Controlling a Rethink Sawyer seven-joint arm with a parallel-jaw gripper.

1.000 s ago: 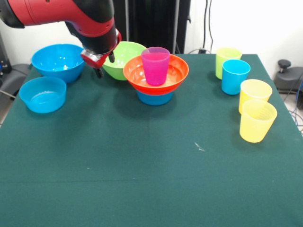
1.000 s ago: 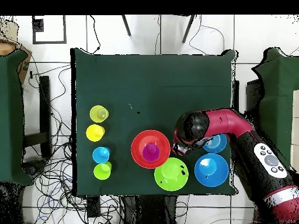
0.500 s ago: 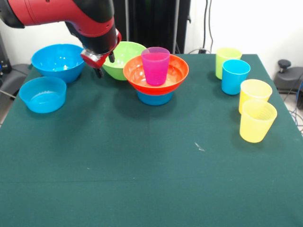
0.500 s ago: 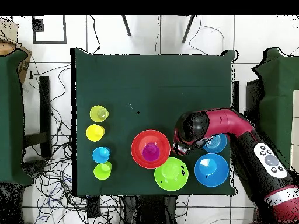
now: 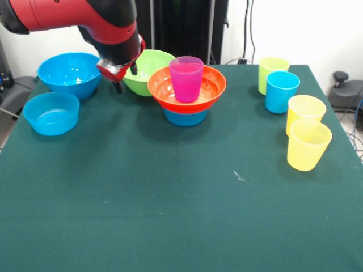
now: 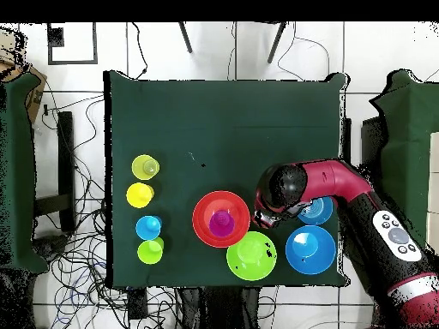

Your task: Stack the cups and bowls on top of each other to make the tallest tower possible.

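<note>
tower: a translucent purple plastic cup (image 5: 186, 78) stands upright in a wide orange plastic bowl (image 5: 187, 86), which sits on a small blue plastic bowl (image 5: 185, 117), near the table's (image 5: 181, 192) far edge.
gripper: the gripper (image 5: 121, 78) hangs above the cloth between the lime green bowl (image 5: 146, 70) and the large blue bowl (image 5: 70, 73); empty, and its fingers are wide apart.
cups: lime green (image 5: 272, 72), blue (image 5: 281, 91) and two yellow tumblers (image 5: 307, 143) line the table's right edge.
spare bowl: another small blue bowl (image 5: 51, 113) lies at the left edge.

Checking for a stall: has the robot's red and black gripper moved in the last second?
No. The gripper holds its spot beside the lime green plastic bowl.
</note>
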